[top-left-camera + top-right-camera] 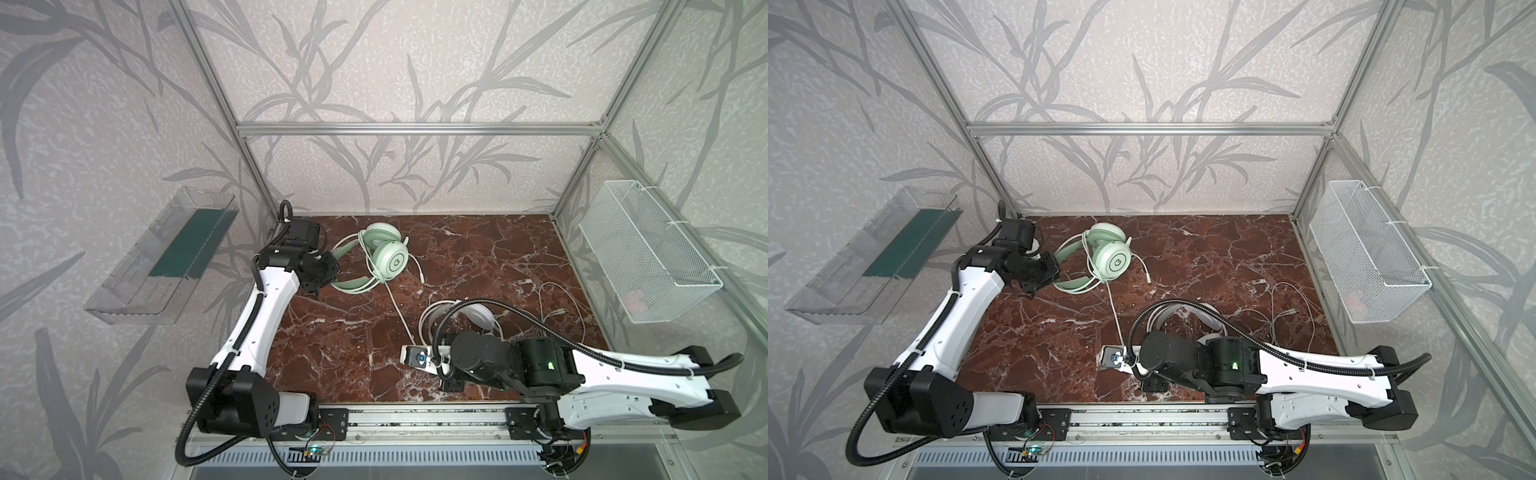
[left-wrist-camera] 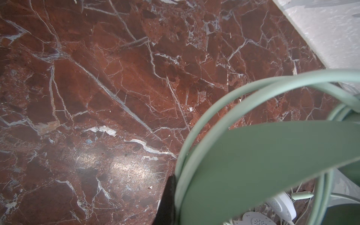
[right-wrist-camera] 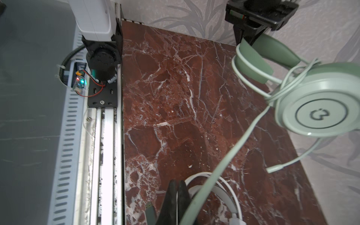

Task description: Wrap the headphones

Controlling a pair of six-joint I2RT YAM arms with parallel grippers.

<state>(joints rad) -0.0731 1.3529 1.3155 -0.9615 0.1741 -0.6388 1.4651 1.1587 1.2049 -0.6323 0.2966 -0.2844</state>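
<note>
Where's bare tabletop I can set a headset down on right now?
Bare marble: back-right, between the mint-green headset and the right wall; also front-left, between the left arm and that headset's cable. Crowded: front-right, around the white headset, its loose cables and the right arm.

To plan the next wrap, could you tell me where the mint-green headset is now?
In both top views the mint-green headset lies at the back left of the table, its headband at the left gripper.

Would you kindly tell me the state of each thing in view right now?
left gripper: shut on mint-green headphones, at the headband.
right gripper: shut on mint-green cable.
mint-green headphones: cable partly wound round them.
mint-green cable: stretched straight.
white headphones: lying flat, cable loose.
</note>
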